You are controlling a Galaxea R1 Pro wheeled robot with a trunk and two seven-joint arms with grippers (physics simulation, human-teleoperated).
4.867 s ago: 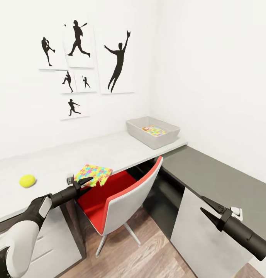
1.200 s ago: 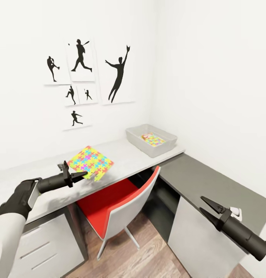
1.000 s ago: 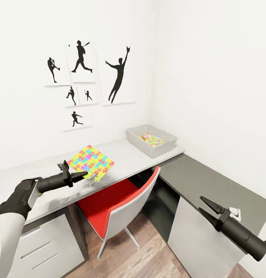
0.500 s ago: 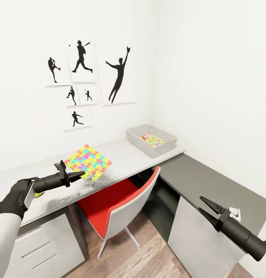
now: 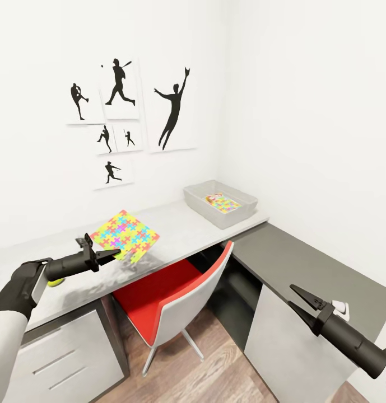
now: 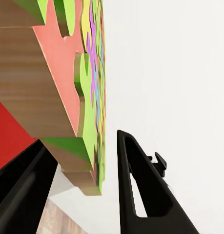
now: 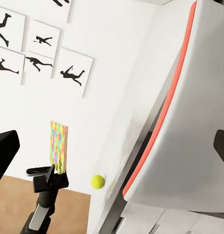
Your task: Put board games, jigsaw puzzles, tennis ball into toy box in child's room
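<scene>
Puzzle [image 5: 124, 235] now higher in left gripper [image 5: 119, 254]

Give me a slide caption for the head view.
Left gripper holds a jigsaw puzzle lifted above the table; toy box waits at the far end.

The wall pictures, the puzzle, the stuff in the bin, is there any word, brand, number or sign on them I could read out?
No readable text in these pictures.
Wall pictures: black baseball-player silhouettes, no lettering.
Jigsaw puzzle in the left gripper: coloured pieces only, no print.
Toy box: plain grey; a second puzzle sheet inside overlaps something with a printed cover, too small to read.
Tennis ball: no legible mark.
</scene>
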